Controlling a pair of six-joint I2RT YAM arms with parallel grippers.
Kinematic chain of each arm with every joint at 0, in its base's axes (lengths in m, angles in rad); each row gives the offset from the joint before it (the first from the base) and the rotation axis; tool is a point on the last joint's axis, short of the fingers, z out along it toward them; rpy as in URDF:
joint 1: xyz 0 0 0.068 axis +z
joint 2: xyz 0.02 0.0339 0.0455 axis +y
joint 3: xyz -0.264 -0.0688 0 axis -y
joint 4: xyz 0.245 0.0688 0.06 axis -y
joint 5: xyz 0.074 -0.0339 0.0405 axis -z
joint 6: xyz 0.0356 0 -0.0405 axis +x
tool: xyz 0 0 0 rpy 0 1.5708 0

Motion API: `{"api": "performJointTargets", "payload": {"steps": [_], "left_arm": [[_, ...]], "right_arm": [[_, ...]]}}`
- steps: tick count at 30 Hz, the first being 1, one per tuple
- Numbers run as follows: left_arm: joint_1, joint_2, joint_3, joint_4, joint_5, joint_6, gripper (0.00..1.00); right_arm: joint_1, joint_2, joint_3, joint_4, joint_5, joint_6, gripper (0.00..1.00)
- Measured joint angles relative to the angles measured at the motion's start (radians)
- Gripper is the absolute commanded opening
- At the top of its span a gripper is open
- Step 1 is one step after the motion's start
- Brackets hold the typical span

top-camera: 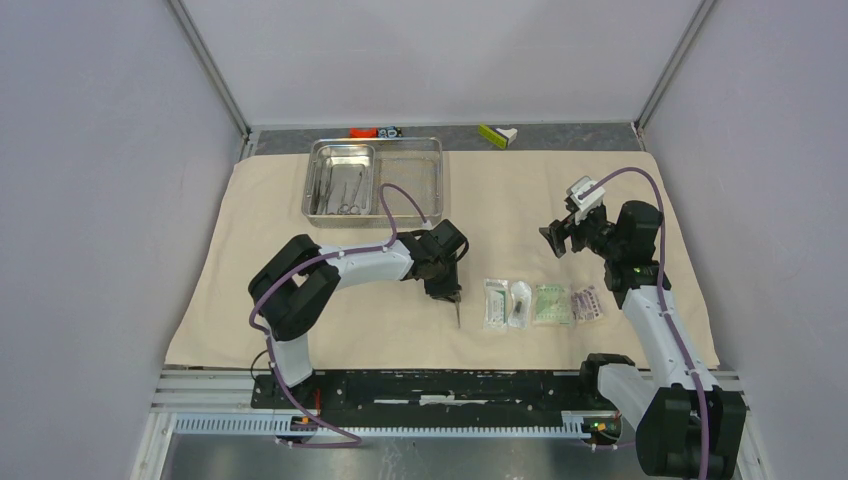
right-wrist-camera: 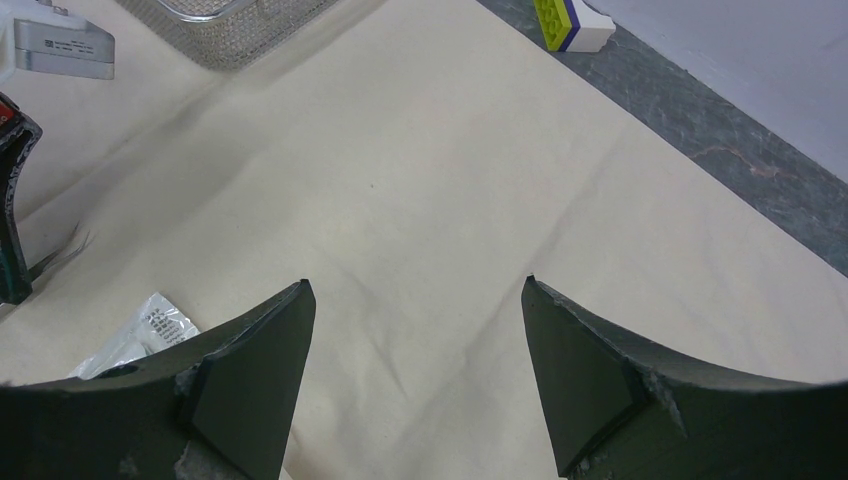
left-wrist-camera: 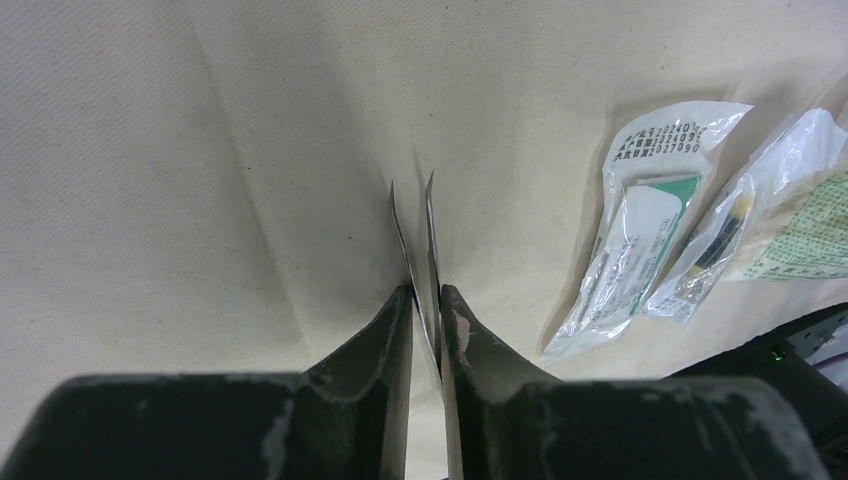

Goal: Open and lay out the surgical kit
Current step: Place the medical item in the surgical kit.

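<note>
Tweezers (top-camera: pixel 457 312) nipped tight in left pincer (top-camera: pixel 445 288), low centre, tips down over beige cloth wrap (top-camera: pixel 500 200), probably for laying beside four packets (top-camera: pixel 543 303) just right. Higher right, right pincer (top-camera: pixel 562 237) wide open, empty. Upper left, steel tray (top-camera: pixel 432 175) with instruments (top-camera: pixel 342 190) inside.

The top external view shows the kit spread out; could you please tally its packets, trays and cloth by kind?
Sealed packets: 4
Steel trays: 2, one inside the other
Cloth wrap: 1
Total: 7

Packets (top-camera: pixel 543 303) right of tweezers (top-camera: pixel 457 313), on cloth (top-camera: pixel 500 200)
</note>
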Motion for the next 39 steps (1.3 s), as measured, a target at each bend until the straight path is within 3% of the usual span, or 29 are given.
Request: {"api": "performJointTargets", "payload": {"steps": [14, 20, 33, 39], "left_arm": [[0.000, 0.000, 0.003, 0.000, 0.017, 0.032, 0.27], [0.000, 0.000, 0.004, -0.001, 0.016, 0.033, 0.45], [0.008, -0.060, 0.071, -0.036, -0.054, 0.148, 0.51], [0.073, -0.184, 0.109, -0.022, -0.157, 0.259, 0.62]], "right_arm": [[-0.001, 0.000, -0.007, 0.000, -0.001, 0.000, 0.83], [-0.001, 0.000, -0.007, 0.000, -0.001, 0.000, 0.83], [-0.001, 0.003, -0.007, -0.001, -0.010, -0.004, 0.83], [-0.001, 0.053, 0.041, -0.016, -0.026, -0.016, 0.83]]}}
